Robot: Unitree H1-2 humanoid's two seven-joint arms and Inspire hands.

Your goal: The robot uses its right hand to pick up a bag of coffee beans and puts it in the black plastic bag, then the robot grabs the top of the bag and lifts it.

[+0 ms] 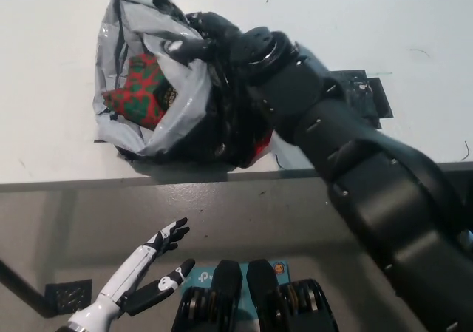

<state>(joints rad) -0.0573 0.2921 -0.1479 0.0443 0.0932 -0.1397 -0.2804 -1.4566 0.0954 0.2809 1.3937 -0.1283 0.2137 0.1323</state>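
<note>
The black plastic bag [159, 125] lies slumped on the white table [44, 66] near its front edge, with its grey-lined mouth gaping toward the upper left. Inside it I see the red and green coffee bean bag [140, 92]. My black right hand [203, 43] rests on the bag's upper rim, black against black, and its hold is unclear. The right arm [355, 169] runs down to the lower right and hides the bag's right side. My white left hand [144, 273] hangs open below the table edge at the lower left, holding nothing.
A black square marker [366, 88] lies on the table right of the arm. The table's front edge [74, 183] crosses the picture; below it is grey floor with a small dark tile [66, 295].
</note>
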